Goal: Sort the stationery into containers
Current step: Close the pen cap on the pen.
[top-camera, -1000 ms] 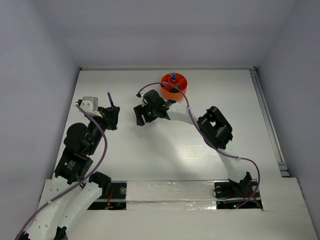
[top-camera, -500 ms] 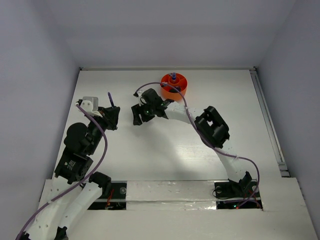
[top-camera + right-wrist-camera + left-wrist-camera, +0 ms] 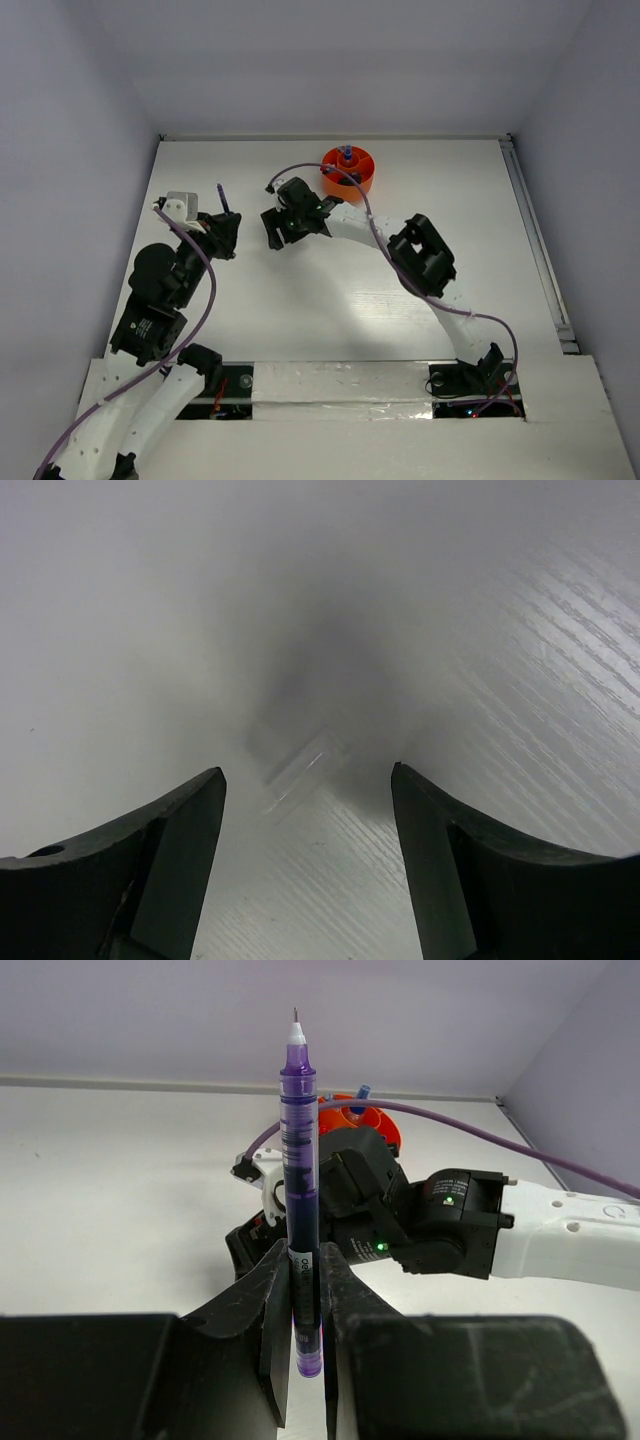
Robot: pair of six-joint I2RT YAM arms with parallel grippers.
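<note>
The left arm's jaws were closed tight on the lower barrel of a purple pen (image 3: 300,1190), which stood upright with its tip pointing up, over the left part of the desk (image 3: 450,190). Held high and vertical like that, it looked ready to go end-first into a compartment. The orange tub (image 3: 366,178) sat at the middle of the desk's far edge with a blue-capped item (image 3: 346,153) standing inside it.

The right arm's jaws were spread wide and held nothing. They pointed down at a small clear piece (image 3: 300,768) lying on the desk between them, just off the tub's near-left side. It was too blurred to name, but the wide spread suggested they were lining up to take it.

The desk was white with a faint wood grain. Plain pale walls closed it in on three sides.
</note>
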